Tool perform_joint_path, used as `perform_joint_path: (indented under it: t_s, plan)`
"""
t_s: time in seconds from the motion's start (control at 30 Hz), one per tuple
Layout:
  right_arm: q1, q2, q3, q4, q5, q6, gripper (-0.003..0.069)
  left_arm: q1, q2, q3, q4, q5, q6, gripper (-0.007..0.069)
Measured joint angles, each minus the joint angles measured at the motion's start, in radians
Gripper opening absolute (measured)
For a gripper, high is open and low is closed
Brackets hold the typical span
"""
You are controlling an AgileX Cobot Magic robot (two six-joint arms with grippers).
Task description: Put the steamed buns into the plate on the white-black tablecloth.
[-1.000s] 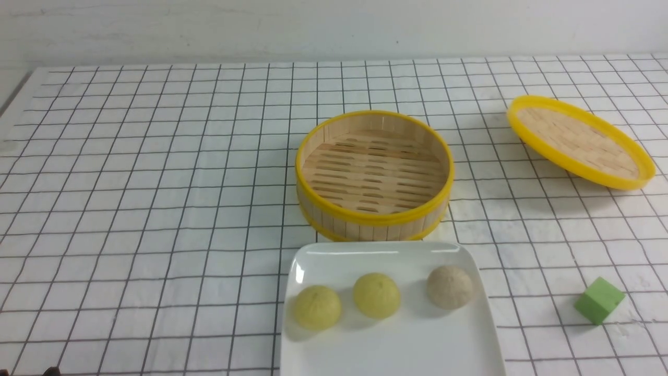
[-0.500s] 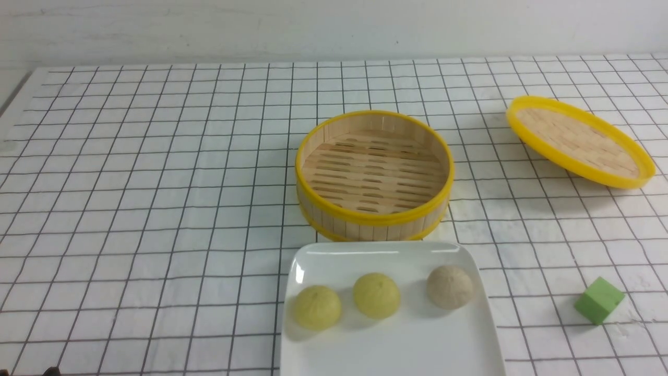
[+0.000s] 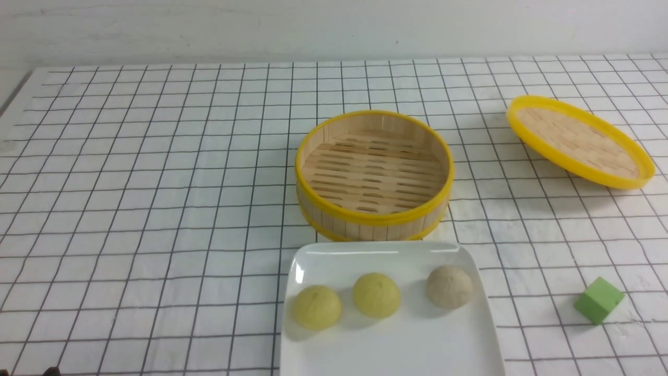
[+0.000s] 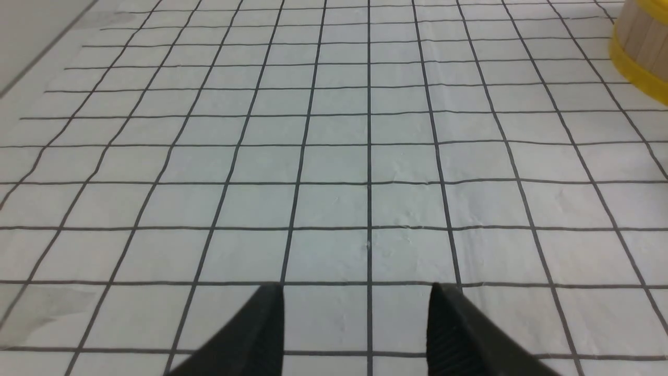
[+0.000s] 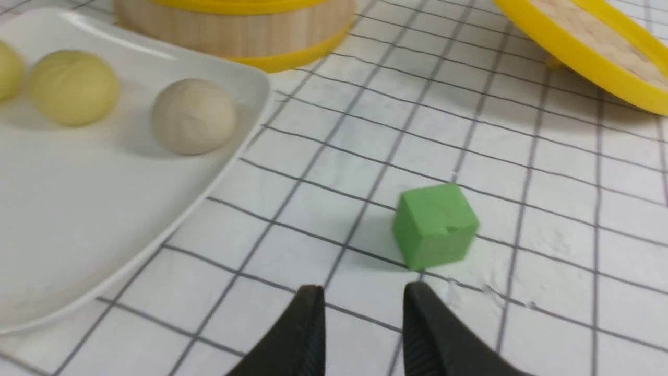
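Observation:
Three steamed buns lie in a row on the white plate (image 3: 391,350) at the front of the white-black tablecloth (image 3: 156,183): two pale yellow ones (image 3: 317,307) (image 3: 376,295) and a beige-white one (image 3: 450,286). The right wrist view shows the plate (image 5: 78,219), a yellow bun (image 5: 74,86) and the beige bun (image 5: 193,116). My right gripper (image 5: 364,295) is open and empty over the cloth, just short of the green cube (image 5: 436,224). My left gripper (image 4: 357,292) is open and empty over bare cloth. Neither gripper shows in the front view.
The empty yellow-rimmed bamboo steamer (image 3: 373,175) stands just behind the plate; its edge shows in the left wrist view (image 4: 642,52). Its woven lid (image 3: 579,141) rests tilted at the back right. A green cube (image 3: 599,300) sits to the right of the plate.

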Motion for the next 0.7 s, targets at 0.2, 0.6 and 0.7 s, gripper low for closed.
perform_joint_path:
  t_s: [0.2, 0.6, 0.7]
  plan:
    - [-0.211, 0.0, 0.012, 0.012, -0.027, 0.012, 0.0239, 0.0, 0.0, 0.0, 0.0, 0.0, 0.0, 0.0389]
    - [-0.312, 0.0, 0.062, 0.031, -0.101, 0.055, 0.0239, 0.0, -0.001, 0.0, 0.0, 0.001, 0.0, 0.0389]
    - [-0.312, 0.0, 0.063, 0.031, -0.102, 0.056, 0.0239, 0.0, -0.001, 0.0, 0.0, 0.001, 0.0, 0.0389]
